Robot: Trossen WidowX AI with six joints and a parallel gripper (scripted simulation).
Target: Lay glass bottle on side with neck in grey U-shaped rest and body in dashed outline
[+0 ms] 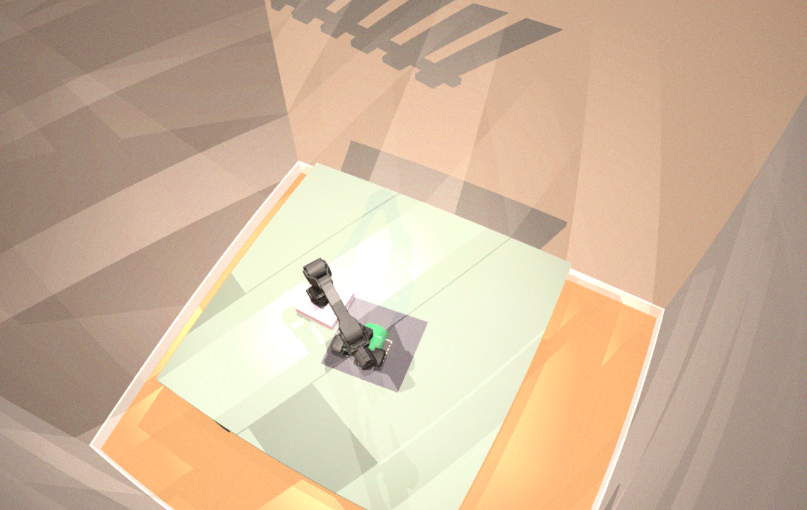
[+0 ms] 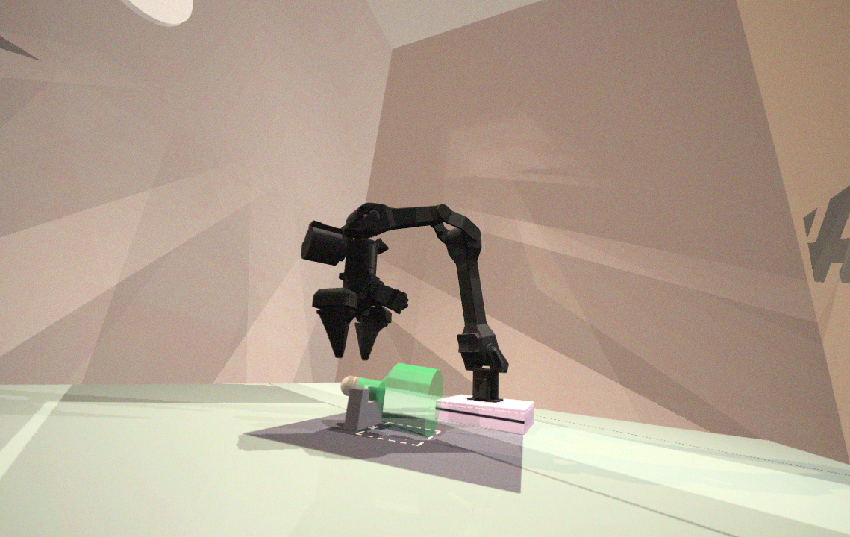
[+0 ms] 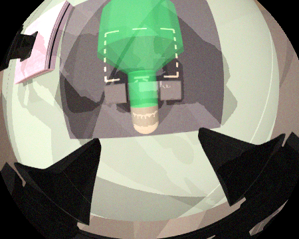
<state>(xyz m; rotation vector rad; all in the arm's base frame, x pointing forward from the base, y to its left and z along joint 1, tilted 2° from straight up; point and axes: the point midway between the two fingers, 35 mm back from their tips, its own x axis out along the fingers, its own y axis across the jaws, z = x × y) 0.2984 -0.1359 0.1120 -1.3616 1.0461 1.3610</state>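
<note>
The green glass bottle lies on its side, its neck between the two uprights of the grey U-shaped rest. Its tan tip sticks out past the rest. The body lies over the dashed outline. From these angles I cannot tell whether all of it is inside. My gripper is wide open and empty, above the tip end of the bottle, its fingers clear of the glass.
A dark purple-grey mat lies under the rest and bottle. The arm's pink-white base block stands beside the mat, near the bottle's base end. The pale green table surrounds them.
</note>
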